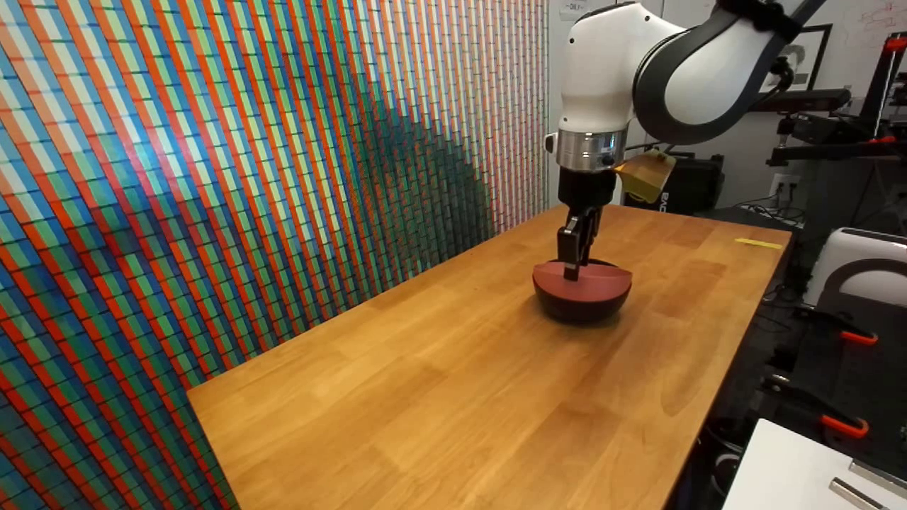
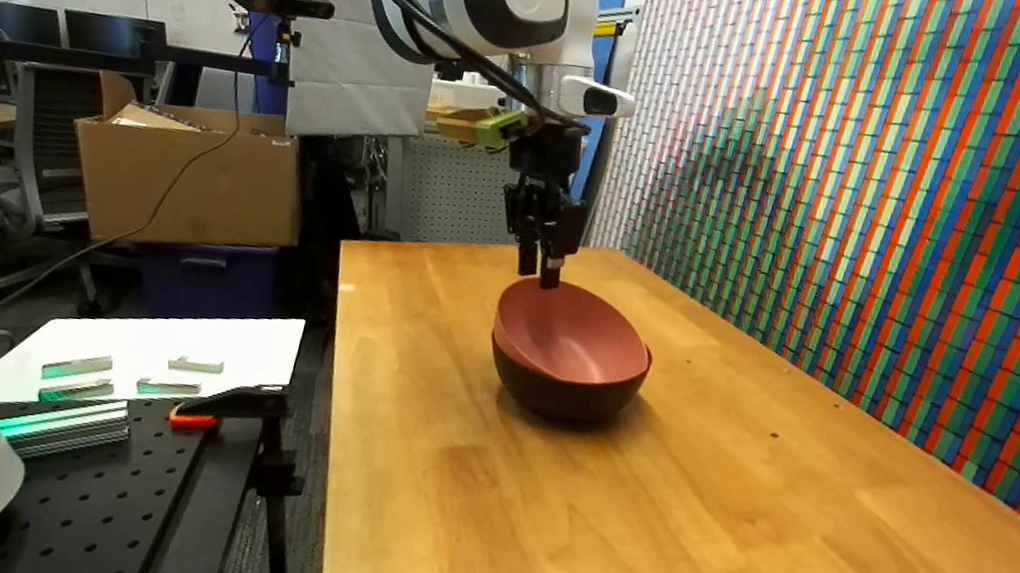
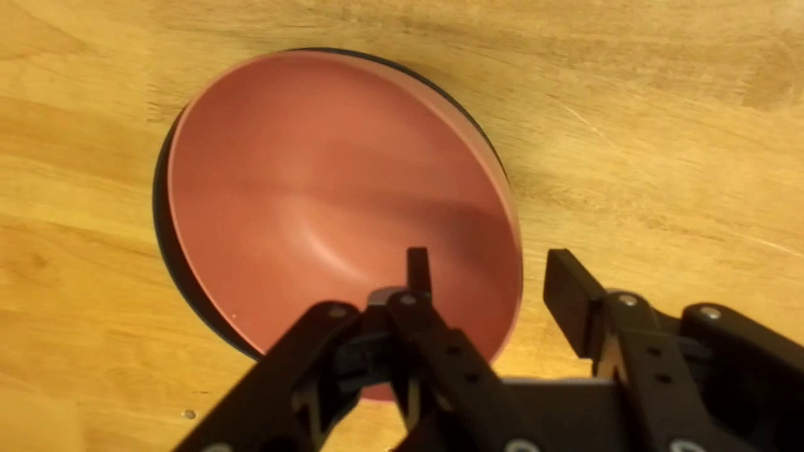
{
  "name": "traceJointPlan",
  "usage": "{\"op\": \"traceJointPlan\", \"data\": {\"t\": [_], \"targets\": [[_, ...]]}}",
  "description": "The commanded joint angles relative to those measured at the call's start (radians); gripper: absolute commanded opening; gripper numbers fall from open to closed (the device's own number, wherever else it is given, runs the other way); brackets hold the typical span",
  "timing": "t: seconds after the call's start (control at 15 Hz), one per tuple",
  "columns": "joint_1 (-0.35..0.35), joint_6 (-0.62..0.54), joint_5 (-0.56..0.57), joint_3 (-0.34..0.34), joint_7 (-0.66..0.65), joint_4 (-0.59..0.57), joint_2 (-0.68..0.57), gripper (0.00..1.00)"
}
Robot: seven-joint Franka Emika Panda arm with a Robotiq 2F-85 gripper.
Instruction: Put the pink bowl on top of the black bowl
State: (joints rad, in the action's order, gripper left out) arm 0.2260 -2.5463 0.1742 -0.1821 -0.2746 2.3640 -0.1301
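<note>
a bright striped wall (image 1: 283,177) runs alongside a wooden table (image 1: 397,411). on it stands the black bowl (image 2: 564,401), with the pink bowl (image 3: 339,188) resting tilted inside, its raised edge above the black rim. the gripper (image 3: 490,276) hangs over that raised side, fingers (image 3: 568,301) spread well apart, holding nothing; whether they touch the bowl cannot be told.

Sign (image 1: 572,12) — “ONLY”, black case (image 1: 696,185) — “ova”
</note>
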Motion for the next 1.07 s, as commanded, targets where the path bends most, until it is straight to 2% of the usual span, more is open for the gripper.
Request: {"op": "traceJointPlan", "data": {"t": [0.0,0.13,0.2,0.33,0.6,0.8,1.0], "targets": [[0.008,-0.018,0.029,0.012,-0.025,0.001,0.002,0.83],[0.014,-0.002,0.062,0.019,-0.070,-0.005,-0.001,0.99],[0.014,0.009,0.068,0.022,-0.091,-0.013,-0.006,1.00],[-0.021,0.044,0.029,0.039,-0.052,-0.003,0.034,1.00],[-0.078,0.140,-0.161,0.050,0.076,0.008,0.149,1.00],[-0.109,0.270,-0.292,0.073,0.153,-0.021,0.230,1.00],[-0.133,0.391,-0.359,0.110,0.180,-0.063,0.296,1.00]]}}
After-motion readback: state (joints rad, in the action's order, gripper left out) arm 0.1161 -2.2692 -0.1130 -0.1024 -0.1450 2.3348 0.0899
